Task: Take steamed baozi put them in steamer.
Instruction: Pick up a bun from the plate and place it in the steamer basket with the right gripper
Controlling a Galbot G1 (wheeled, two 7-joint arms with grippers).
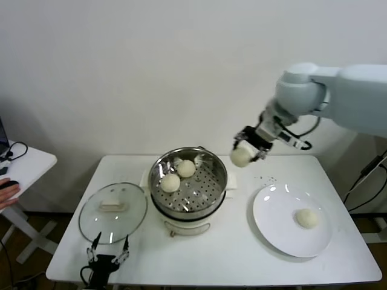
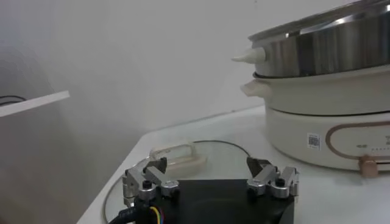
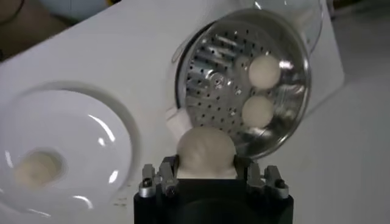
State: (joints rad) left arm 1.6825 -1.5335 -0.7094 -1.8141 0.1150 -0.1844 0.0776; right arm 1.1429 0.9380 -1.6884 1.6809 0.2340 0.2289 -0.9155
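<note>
The white desk (image 1: 242, 248) carries everything, and the steamer (image 1: 188, 184) near its middle serves as the landmark. On the steamer's left side lies the glass lid (image 1: 113, 212), flat on the desk and just beside the cream base. On its right side, apart from it, sits the white plate (image 1: 272, 226) with one baozi (image 1: 307, 218) left on it. Inside the steamer, on the perforated floor, two baozi (image 1: 171, 182) rest side by side toward the left and back of the basket, possibly touching, though the head view does not settle that.

The right gripper (image 1: 247, 150) hangs in the air just beyond the steamer's right rim, above the desk, pinching a third baozi (image 3: 205, 151) between its fingers. From the right wrist view the open part of the basket lies directly ahead of the held bun, with the two placed buns farther across. The coming move turns on this: the steamer lies to the gripper's left and below, and the free patch of floor is the near, right half. The bun is round, so no axis matters.

The left gripper (image 2: 210, 176) is parked low at the desk's front edge by the lid, jaws spread and empty.
</note>
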